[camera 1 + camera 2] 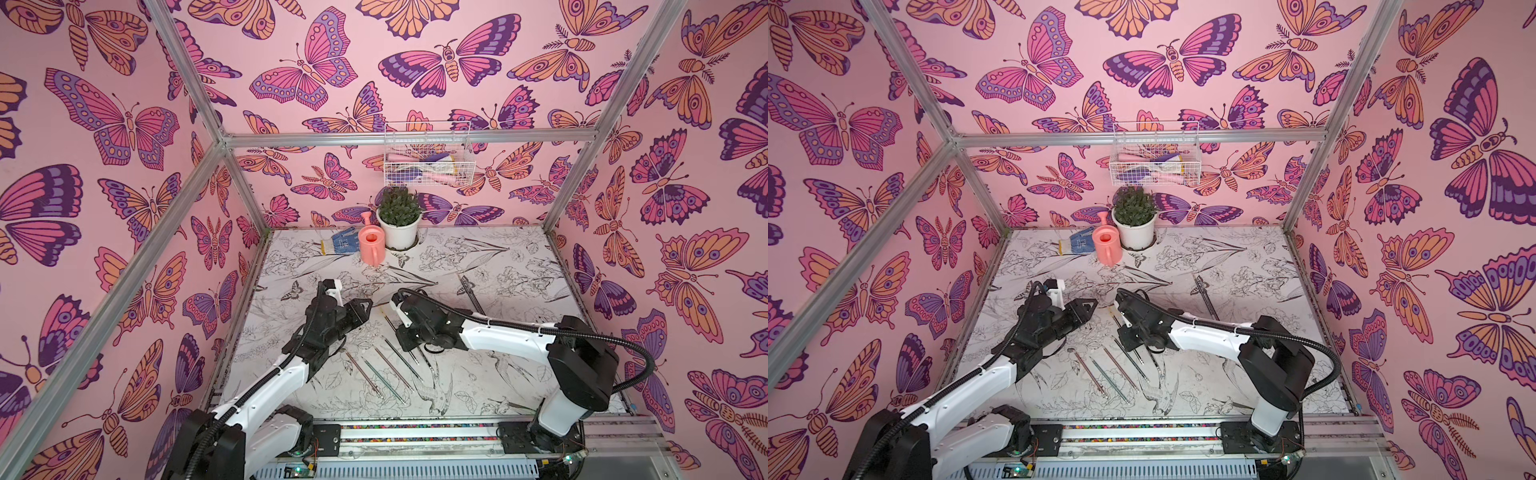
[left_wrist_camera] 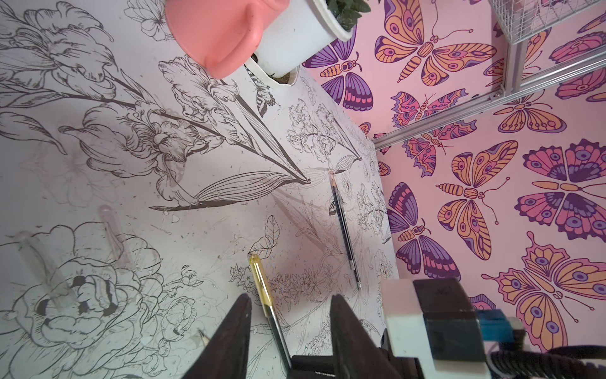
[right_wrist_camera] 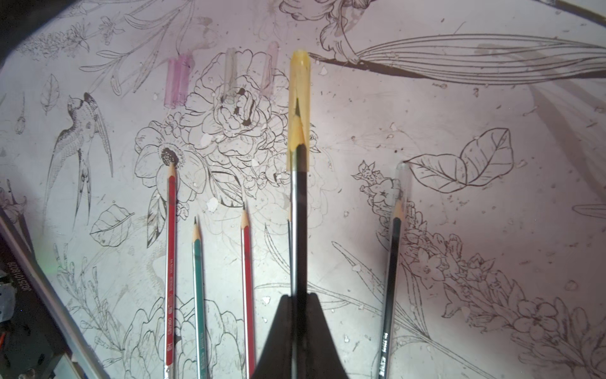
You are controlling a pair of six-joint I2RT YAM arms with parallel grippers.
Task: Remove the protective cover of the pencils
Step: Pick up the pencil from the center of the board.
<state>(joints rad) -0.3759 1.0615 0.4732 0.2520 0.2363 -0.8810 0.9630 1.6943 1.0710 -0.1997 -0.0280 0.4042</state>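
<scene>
The tabletop was a white sheet printed with black line-drawn flowers and birds, pretty speckled and scuffed, boxed in by pink butterfly wallpaper on an aluminium frame. A white wire basket hung on the back wall with some pink and purple stuff in it, couldn't tell what. Under it sat a round white pot with a spiky green plant, a coral plastic watering can just beside it, then a blue glove. The right gripper was clamped tight on a black pencil with a translucent yellow cap over its tip. The left gripper had its jaws apart but empty, just short of that pencil. The other pencils lay side by side on the table, a few see-through caps loose past their tips
</scene>
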